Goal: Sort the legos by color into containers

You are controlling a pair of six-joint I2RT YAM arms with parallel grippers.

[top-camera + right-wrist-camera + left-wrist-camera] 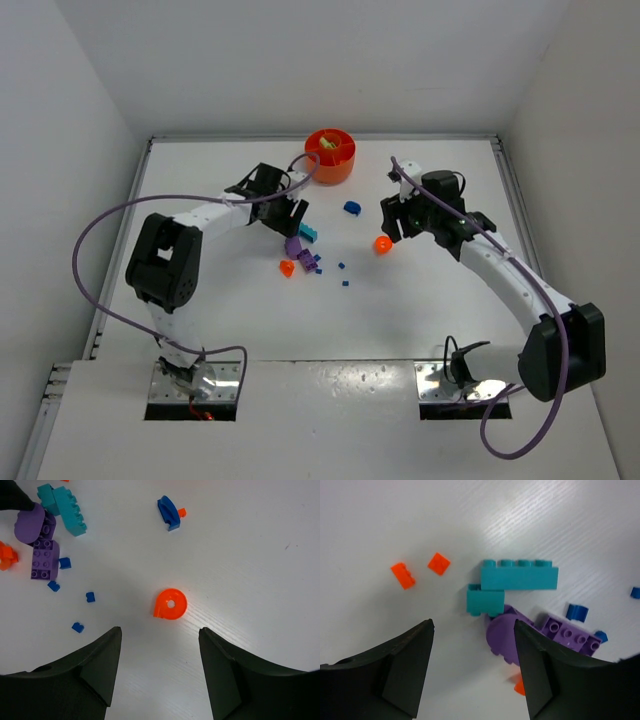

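Robot lab test cell. White table (pixel 200 330) boxed in by plain white panels (pixel 300 60) along left, far and right edges, seams showing at far corners. Two white-and-black robot arms, left arm (pixel 165 265) and right arm (pixel 510 280), bolted onto bare metal plates (pixel 195 385) set in cutouts at near edge. Purple cables (pixel 85 250) loop loose from bases toward wrists. Work items toy-like: coloured lego pieces (pixel 300 245) scattered mid-surface, round orange dish (pixel 335 170) by far edge. Flat, even lighting.

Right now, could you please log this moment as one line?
left gripper: open, by purple piece | right gripper: open, by orange round piece
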